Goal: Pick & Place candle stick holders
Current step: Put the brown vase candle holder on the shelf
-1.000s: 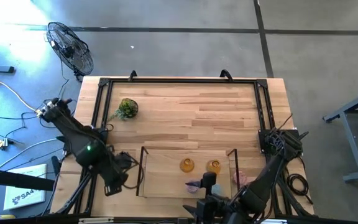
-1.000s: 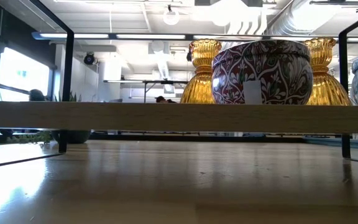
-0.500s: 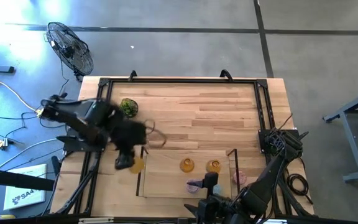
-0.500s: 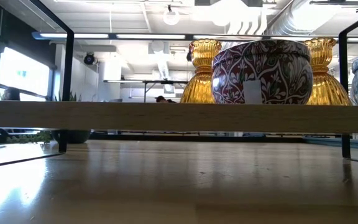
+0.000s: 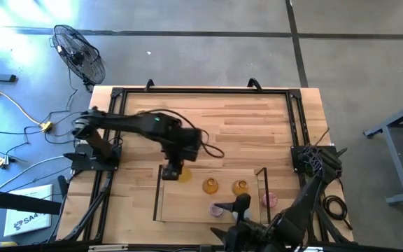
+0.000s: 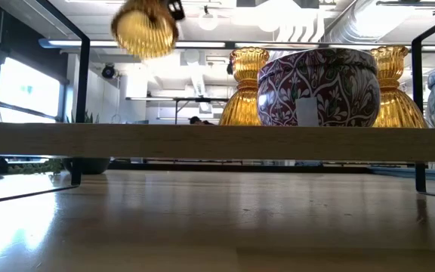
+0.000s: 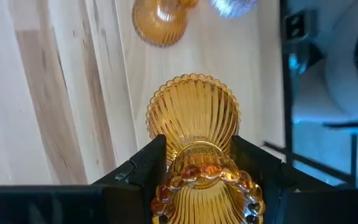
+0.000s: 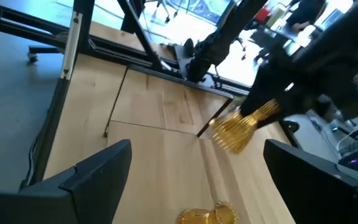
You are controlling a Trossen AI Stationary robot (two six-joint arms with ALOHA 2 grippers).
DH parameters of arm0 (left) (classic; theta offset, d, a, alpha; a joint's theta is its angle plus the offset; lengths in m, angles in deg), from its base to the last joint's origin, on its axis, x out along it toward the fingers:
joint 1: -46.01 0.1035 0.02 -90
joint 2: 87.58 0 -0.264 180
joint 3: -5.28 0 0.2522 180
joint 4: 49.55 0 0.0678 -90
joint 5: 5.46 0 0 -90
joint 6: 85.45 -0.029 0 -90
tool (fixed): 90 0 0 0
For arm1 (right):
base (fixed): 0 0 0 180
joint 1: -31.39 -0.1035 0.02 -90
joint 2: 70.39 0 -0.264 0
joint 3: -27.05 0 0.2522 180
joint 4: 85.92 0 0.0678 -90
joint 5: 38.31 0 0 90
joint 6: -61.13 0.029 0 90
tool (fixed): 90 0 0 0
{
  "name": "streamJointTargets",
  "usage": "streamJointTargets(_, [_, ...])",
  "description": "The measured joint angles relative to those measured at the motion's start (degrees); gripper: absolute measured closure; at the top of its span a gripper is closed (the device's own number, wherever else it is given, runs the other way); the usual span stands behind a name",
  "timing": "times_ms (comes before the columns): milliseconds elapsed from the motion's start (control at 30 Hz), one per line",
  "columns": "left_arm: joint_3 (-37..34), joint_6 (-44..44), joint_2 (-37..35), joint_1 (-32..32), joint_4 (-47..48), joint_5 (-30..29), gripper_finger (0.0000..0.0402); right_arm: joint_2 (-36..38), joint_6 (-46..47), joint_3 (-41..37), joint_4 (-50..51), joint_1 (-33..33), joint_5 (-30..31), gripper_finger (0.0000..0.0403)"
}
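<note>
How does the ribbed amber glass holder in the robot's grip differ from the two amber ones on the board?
The gripped amber holder hangs in the air, tipped, clamped at its neck by the left gripper; the two amber holders on the board stand upright, side by side, untouched. All three share ribbed amber glass and a narrow neck.

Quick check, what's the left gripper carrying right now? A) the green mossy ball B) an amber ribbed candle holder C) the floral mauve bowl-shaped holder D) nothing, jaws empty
B: the left gripper is closed on the narrow neck of an amber ribbed candle holder, held in the air over the wooden tray's left end in the high view.
</note>
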Motion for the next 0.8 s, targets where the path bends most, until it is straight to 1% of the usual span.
streamJointTargets(67, [-0.03,-1.53,2.24,-0.08,-0.69,-0.04,0.0251,0.0,0.13,0.0,0.55,-0.99,2.04,0.0043])
streamJointTargets(167, [-0.02,-3.17,5.44,-0.08,-1.75,-0.27,0.0251,0.0,0.72,0.02,2.89,-3.03,6.99,0.0043])
streamJointTargets(267, [-0.3,-3.84,7.0,-0.05,-2.91,-2.56,0.0251,-0.02,3.69,0.02,6.71,-5.35,13.03,0.0043])
streamJointTargets(333, [-0.27,-3.81,7.77,0.03,-3.85,-4.18,0.0251,0.07,6.7,0.02,10.02,-6.94,15.93,0.0043])
streamJointTargets(400, [-0.46,-3.17,8.7,0.03,-2.38,-6.2,0.0251,0.29,9.99,0.02,12.25,-7.92,16.98,0.0043])
streamJointTargets(467, [-0.39,-2.9,9.39,0.06,-2.33,-6.58,0.0251,0.82,12.86,0.02,14.98,-8.91,17.55,0.0043])
streamJointTargets(567, [-0.37,-1.42,10.1,0.03,0.66,-8.86,0.0251,1.69,15.82,0.04,17.18,-8.97,17.33,0.0043])
streamJointTargets(700, [-0.88,1.48,10.65,0.01,0.09,-11.61,0.0251,2.06,16.81,0.04,18.23,-8.91,16.91,0.0043])
streamJointTargets(800, [-3.57,2.2,10.4,0.04,-3.7,-10.2,0.025,2.15,16.8,0.04,18.88,-8.84,16.91,0.0043])
